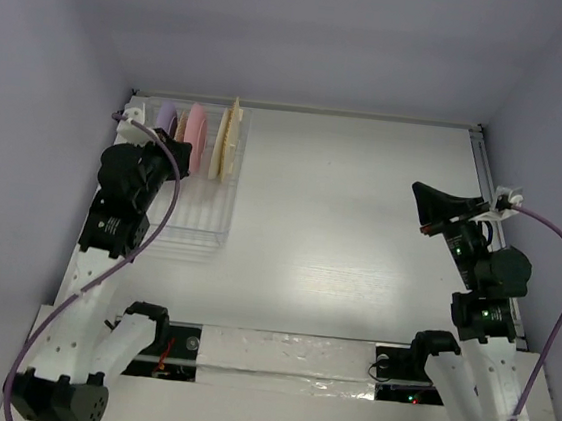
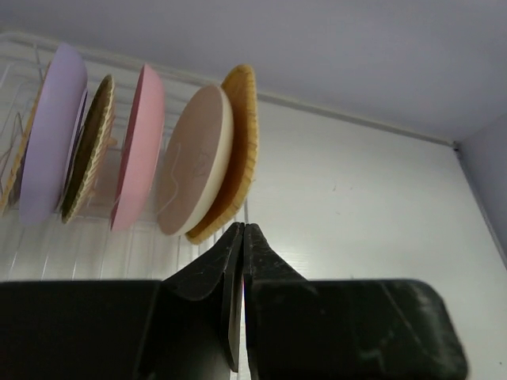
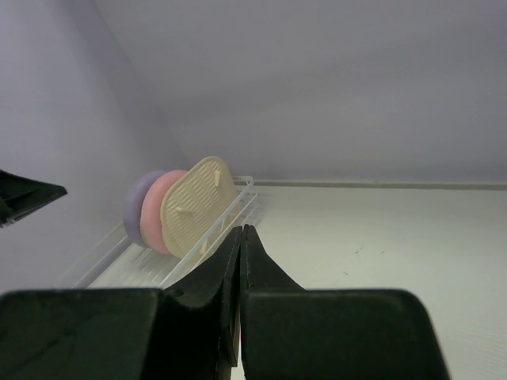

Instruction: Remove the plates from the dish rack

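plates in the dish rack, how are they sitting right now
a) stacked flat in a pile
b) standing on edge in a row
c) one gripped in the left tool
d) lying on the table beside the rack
B: the plates stand on edge side by side in the dish rack, while the left tool and the right tool are both shut with nothing in them.

Plates (image 1: 195, 136) packed upright, dish rack (image 1: 200, 214) far end; wall (image 1: 42, 95) close on left; table (image 1: 362, 209) to right open.
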### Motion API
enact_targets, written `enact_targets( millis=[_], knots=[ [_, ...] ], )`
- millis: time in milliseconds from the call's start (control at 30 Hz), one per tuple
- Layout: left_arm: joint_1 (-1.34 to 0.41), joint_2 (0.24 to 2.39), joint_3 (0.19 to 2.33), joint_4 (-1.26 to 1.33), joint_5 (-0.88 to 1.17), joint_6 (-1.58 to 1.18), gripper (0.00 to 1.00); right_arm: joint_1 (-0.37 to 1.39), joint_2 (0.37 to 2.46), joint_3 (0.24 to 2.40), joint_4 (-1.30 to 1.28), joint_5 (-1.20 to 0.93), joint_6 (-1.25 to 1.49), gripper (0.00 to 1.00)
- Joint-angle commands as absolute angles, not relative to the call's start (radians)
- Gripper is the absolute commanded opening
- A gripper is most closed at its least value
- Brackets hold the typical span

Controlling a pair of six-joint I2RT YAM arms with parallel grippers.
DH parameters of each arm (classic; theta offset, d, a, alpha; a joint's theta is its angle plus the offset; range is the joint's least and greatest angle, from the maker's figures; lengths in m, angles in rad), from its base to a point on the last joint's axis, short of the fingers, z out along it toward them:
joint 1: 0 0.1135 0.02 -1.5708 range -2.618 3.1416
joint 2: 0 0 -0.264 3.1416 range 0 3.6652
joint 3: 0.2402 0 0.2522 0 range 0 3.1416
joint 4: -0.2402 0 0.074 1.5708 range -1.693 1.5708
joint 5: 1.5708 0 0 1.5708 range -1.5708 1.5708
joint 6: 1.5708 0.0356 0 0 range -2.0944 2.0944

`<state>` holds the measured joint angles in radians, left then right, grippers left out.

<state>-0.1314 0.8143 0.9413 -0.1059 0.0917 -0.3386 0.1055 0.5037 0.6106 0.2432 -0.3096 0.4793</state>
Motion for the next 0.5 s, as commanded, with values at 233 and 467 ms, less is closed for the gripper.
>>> enact_targets(
  millis=[233, 467],
  knots=[
    [-0.297, 1.035, 1.087, -0.089, -0.122, -0.308, 0.16, 0.101, 0.543, 0.644, 0.256, -0.322, 0.476, 0.08],
    [-0.328, 1.251, 1.256, -0.152, -0.241, -0.244, 0.31, 0.101, 0.548, 0.647, 0.255, -0.325, 0.472, 0.31]
  ],
)
